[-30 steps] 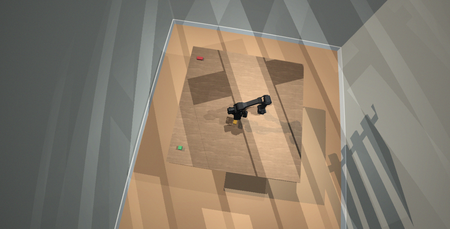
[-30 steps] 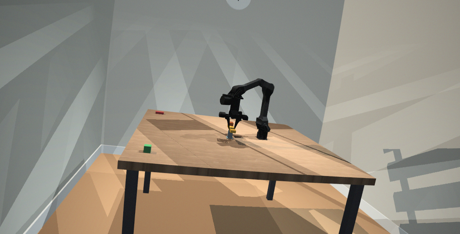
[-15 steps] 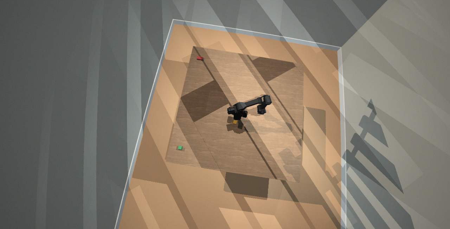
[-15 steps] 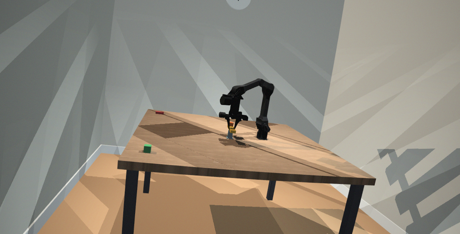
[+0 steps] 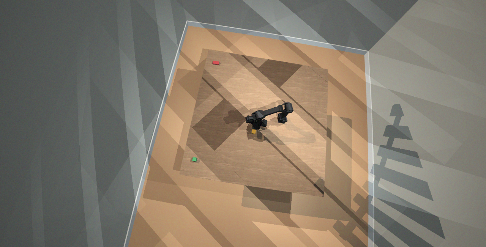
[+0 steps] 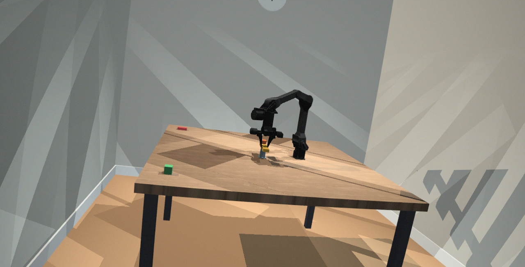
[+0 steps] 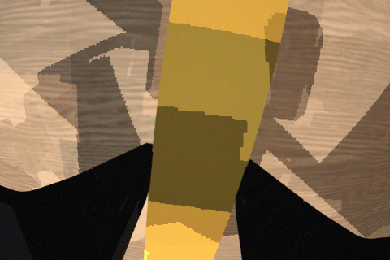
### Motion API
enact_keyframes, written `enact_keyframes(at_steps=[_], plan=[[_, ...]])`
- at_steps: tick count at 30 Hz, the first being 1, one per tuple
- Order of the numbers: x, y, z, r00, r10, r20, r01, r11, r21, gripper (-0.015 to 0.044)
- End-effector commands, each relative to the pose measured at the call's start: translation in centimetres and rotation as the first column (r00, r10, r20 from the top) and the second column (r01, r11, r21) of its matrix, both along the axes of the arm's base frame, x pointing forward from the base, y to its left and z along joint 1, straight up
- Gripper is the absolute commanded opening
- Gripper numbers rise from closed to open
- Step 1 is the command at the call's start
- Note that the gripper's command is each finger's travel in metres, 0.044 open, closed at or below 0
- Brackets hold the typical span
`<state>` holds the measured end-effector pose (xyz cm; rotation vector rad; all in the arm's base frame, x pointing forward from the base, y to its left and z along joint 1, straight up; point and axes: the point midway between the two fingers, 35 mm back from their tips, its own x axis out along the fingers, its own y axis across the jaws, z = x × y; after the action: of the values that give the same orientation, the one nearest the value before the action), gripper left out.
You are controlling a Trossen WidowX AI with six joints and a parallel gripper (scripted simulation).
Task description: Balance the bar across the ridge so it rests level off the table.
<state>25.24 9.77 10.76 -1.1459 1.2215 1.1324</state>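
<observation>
The gripper point(image 7: 192, 223) is closed on the bar point(image 7: 227, 54), which is held between the two black fingers in the wrist view. The bar is yellow along most of its length, and a bright yellow part is seen at the bottom edge of that view, near the camera. From the fingers the bar runs away over the wooden table point(image 7: 65, 28), with bands of shadow across it. In the exterior view the gripper point(image 6: 265, 143) is pointed downward near the middle of the table point(image 6: 279, 188), and the bar point(image 6: 265, 149) is seen just under it as a small yellow piece. Directly below the bar a small grey-blue ridge point(image 6: 262, 154) is standing on the table; whether the bar is touching it cannot be told. The arm point(image 6: 290, 98) is bent over from its base point(image 6: 299, 149), which stands just beside. A green cube point(image 6: 167, 169) lies near the front left corner, and a red block point(image 6: 181, 128) near the far left corner, both well apart from the gripper.
</observation>
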Motion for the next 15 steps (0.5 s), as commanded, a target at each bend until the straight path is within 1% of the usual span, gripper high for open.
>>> enact_keyframes(at_steps=[1,15], plan=[[0.03,-0.03,-0.06,1.0,0.004,0.001,-0.004,1.0,-0.002,0.0],[0.03,-0.04,-0.18,1.0,0.004,0.001,-0.004,1.0,-0.002,0.0]])
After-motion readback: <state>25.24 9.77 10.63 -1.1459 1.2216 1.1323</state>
